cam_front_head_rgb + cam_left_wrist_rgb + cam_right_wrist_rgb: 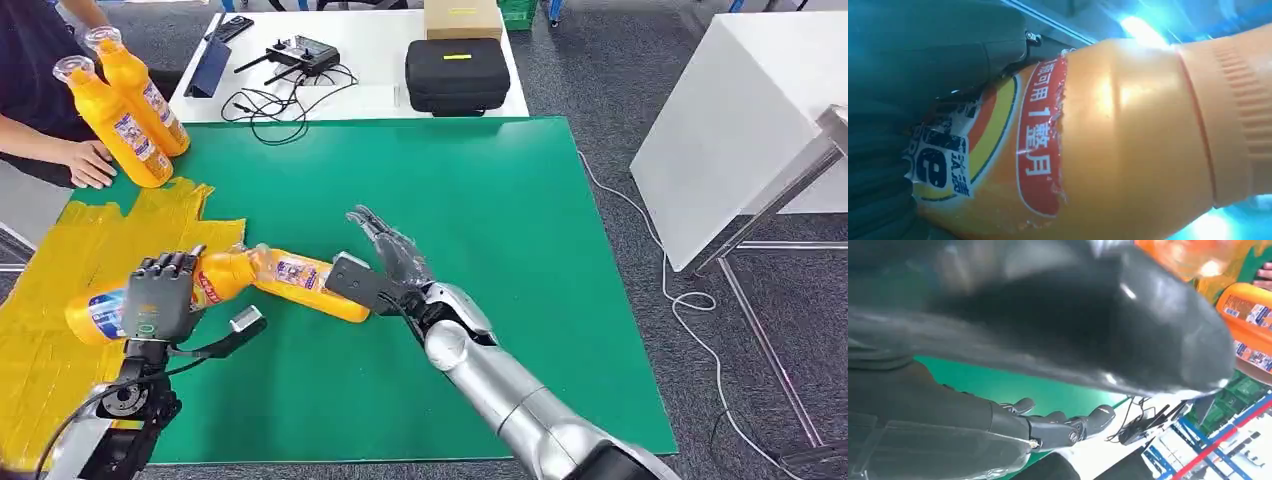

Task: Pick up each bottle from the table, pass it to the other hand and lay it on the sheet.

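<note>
My left hand (160,295) grips an orange bottle (98,312) around its middle, holding it on its side over the edge of the yellow sheet (50,390). The left wrist view shows that bottle (1128,145) close up, with its red and blue label. A second orange bottle (305,282) lies on the green mat (520,230), one end by the held bottle's neck. My right hand (388,258) is at its other end, fingers spread and wrist camera next to the base, holding nothing. Its fingers (1068,427) are stretched out over the mat.
Two more orange bottles (125,110) stand tilted at the far left by a person's hand (90,165). Behind the mat, a white table carries a controller (300,52), cables, a black case (456,75) and a cardboard box (462,18). Another white table (740,120) stands right.
</note>
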Robot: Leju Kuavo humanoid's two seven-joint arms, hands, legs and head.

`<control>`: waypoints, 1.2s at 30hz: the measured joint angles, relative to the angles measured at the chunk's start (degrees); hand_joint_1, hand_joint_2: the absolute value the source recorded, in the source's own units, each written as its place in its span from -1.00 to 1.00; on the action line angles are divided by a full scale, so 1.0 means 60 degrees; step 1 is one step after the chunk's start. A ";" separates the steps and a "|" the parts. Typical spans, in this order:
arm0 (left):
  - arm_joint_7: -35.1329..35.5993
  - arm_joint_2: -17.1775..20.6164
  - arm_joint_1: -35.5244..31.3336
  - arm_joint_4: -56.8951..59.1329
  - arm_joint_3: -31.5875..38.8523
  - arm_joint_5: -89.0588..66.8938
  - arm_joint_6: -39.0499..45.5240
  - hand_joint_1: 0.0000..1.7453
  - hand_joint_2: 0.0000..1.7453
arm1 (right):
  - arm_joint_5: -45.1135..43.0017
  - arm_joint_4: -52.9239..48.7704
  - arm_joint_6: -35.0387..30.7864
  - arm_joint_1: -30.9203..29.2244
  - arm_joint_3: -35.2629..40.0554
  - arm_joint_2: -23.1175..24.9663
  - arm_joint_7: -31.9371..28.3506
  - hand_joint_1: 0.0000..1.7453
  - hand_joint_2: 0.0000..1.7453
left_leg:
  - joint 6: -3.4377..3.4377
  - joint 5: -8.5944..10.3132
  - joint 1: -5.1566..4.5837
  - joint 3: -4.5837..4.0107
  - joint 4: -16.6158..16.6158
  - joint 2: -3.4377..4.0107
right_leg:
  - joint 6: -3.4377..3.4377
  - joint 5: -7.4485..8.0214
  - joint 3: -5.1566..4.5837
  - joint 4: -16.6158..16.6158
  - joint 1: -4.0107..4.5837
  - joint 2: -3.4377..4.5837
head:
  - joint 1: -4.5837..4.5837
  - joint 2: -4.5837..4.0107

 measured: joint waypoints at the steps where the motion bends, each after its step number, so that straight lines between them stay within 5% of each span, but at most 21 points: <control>1: 0.0069 0.0015 -0.0107 0.0299 -0.0151 0.0096 0.0000 1.00 1.00 | 0.0109 -0.0055 0.0000 0.0051 -0.0077 -0.0015 0.0018 -1.00 -1.00 | 0.0000 0.0000 0.0000 0.0000 0.0000 0.0001 | 0.0000 0.0000 0.0001 0.0000 0.0001 0.0000 | 0.0000 0.0000; 15: 0.0775 0.0251 -0.0896 0.2989 -0.0897 0.0077 0.0055 1.00 1.00 | 0.0794 -0.0546 0.0313 0.0511 -0.0663 -0.0018 0.0029 -1.00 -1.00 | 0.0000 0.0000 0.0002 -0.0001 -0.0002 -0.0005 | 0.0000 0.0000 0.0005 0.0002 0.0001 -0.0003 | 0.0000 0.0000; 36: 0.1403 0.0463 -0.1429 0.3911 -0.0919 0.0008 -0.0186 1.00 1.00 | 0.0947 -0.0820 0.0288 0.0835 -0.0878 -0.0124 0.0164 -1.00 -1.00 | 0.0000 0.0001 0.0003 0.0010 -0.0003 -0.0012 | -0.0001 0.0000 0.0017 0.0003 0.0002 -0.0005 | 0.0004 0.0000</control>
